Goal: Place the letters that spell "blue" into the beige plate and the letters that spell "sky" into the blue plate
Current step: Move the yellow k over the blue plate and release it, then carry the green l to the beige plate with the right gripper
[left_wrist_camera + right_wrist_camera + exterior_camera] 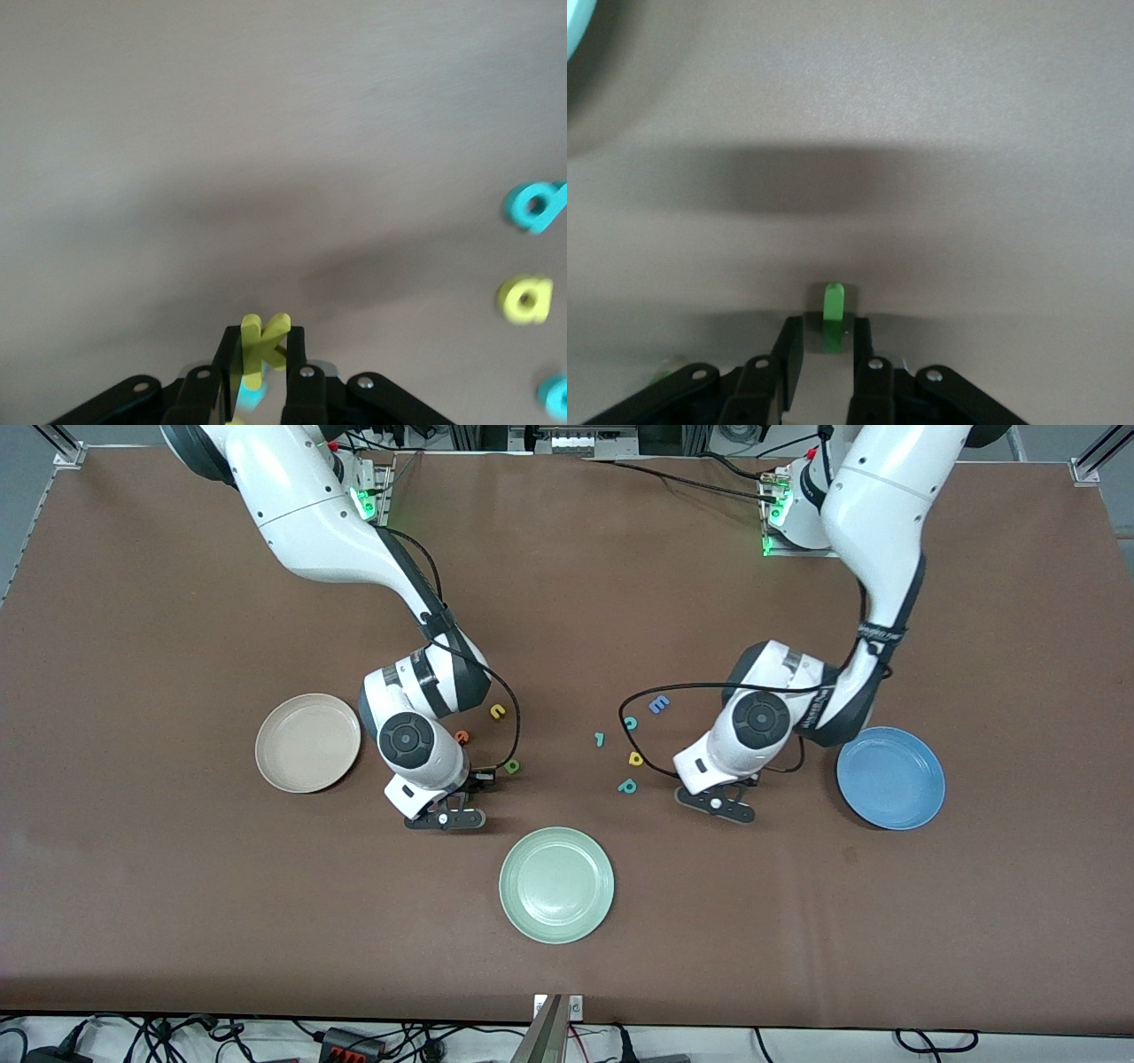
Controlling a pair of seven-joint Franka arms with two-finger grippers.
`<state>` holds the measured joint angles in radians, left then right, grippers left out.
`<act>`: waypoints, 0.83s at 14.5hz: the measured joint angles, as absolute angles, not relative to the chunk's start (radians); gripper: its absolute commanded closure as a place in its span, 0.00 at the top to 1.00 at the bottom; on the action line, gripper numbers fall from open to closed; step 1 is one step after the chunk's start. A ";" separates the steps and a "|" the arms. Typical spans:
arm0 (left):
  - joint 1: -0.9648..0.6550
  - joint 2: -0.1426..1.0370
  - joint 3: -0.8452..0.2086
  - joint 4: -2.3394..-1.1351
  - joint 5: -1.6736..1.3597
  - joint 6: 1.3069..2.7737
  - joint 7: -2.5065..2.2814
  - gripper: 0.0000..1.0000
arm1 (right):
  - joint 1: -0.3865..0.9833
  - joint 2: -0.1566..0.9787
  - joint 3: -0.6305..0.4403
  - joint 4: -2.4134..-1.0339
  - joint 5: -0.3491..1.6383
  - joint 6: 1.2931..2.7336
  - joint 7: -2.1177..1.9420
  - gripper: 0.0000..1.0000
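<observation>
L gripper [262, 365] pinches k [262, 341]; R gripper [826, 354] maybe on l [833, 310].

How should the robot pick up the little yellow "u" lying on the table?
Probably from straight above. The yellow "u" lies flat on the table, so it offers no raised edge to catch from the side. The fingers would go down on either side of it and pinch across its two outer edges, where it is narrow enough to fit between them.
</observation>
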<state>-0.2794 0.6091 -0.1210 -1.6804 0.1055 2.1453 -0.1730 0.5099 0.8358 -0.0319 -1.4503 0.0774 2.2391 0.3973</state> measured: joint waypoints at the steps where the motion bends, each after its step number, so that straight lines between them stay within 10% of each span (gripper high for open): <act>1: -0.255 0.578 -0.117 -1.671 0.106 2.062 -0.172 0.12 | 0.509 0.836 -0.034 -1.448 0.077 2.239 0.397 0.30; 8: -0.002 0.526 -0.098 -1.692 0.113 1.933 -0.004 0.15 | 0.508 0.850 -0.039 -1.436 0.077 2.239 0.397 0.30; 12: 0.098 0.572 -0.097 -1.705 0.113 1.947 0.065 0.19 | 0.507 0.852 -0.040 -1.433 0.077 2.239 0.397 0.00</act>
